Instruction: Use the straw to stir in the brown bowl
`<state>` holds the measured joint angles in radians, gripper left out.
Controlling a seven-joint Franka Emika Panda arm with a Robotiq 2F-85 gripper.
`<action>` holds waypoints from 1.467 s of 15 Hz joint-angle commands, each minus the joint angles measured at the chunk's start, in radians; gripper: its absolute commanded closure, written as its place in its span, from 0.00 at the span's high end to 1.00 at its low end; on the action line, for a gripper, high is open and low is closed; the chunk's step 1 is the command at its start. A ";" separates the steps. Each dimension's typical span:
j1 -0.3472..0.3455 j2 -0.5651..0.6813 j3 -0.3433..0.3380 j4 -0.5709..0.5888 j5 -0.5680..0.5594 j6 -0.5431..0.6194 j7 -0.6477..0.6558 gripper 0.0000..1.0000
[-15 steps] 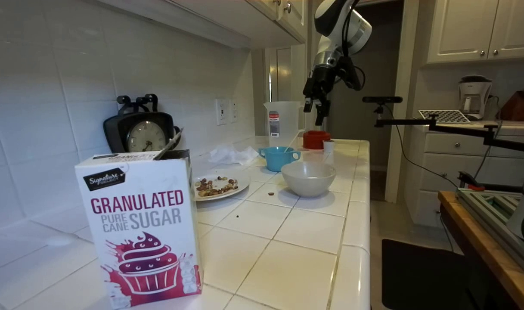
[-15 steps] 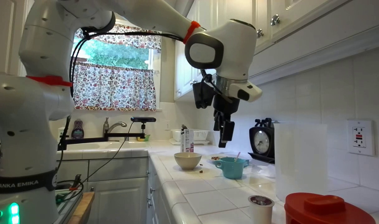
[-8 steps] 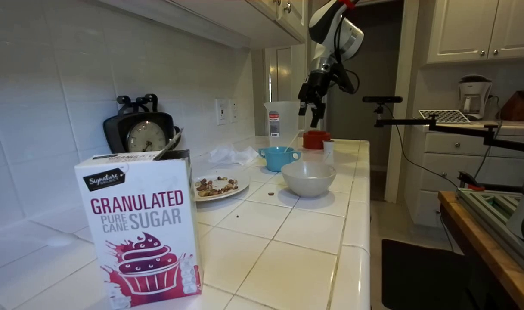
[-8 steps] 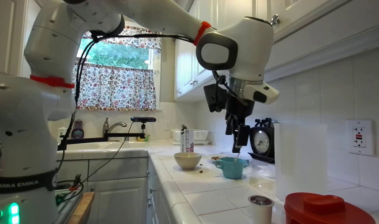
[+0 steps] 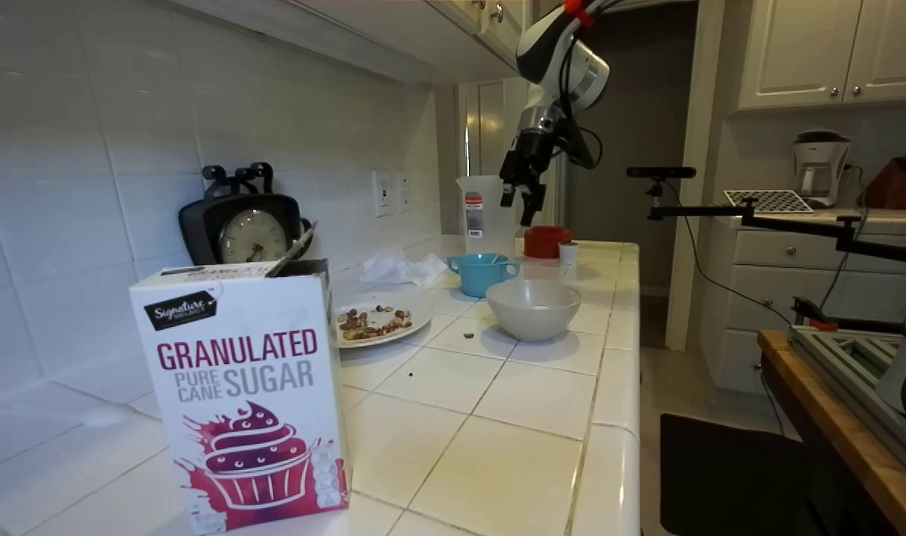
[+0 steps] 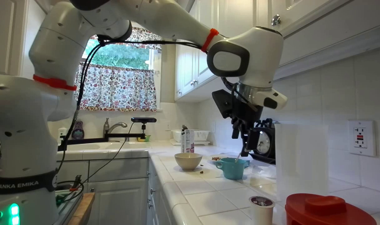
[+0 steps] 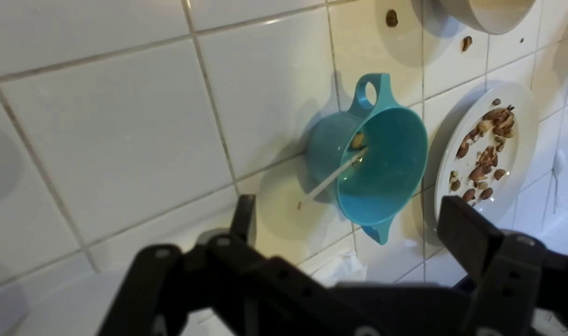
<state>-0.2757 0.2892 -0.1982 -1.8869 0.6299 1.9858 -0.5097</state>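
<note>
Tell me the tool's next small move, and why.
Probably lower the tool toward the straw: the jaws stand open, holding nothing, and the straw leans out over the rim of the blue cup, which leaves an end to grip.

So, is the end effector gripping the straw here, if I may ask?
No, the end effector stands open, and the straw leans in the blue cup.
</note>
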 commanded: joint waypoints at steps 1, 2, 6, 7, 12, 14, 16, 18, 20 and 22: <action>-0.021 0.000 0.020 0.004 -0.007 -0.001 0.004 1.00; -0.022 0.000 0.020 0.005 -0.007 -0.002 0.004 1.00; -0.013 -0.031 0.021 -0.050 -0.026 0.092 -0.020 1.00; -0.013 -0.032 0.025 -0.059 -0.029 0.105 -0.024 1.00; -0.004 -0.032 0.050 -0.092 -0.035 0.155 -0.022 1.00; 0.003 -0.029 0.063 -0.102 -0.038 0.186 -0.026 1.00; 0.008 -0.026 0.077 -0.106 -0.040 0.215 -0.031 1.00; 0.014 -0.024 0.088 -0.102 -0.043 0.241 -0.031 1.00; 0.014 -0.023 0.099 -0.097 -0.044 0.261 -0.029 1.00; 0.013 -0.023 0.106 -0.097 -0.044 0.277 -0.029 0.93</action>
<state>-0.2576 0.2829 -0.1040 -1.9664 0.5996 2.2325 -0.5118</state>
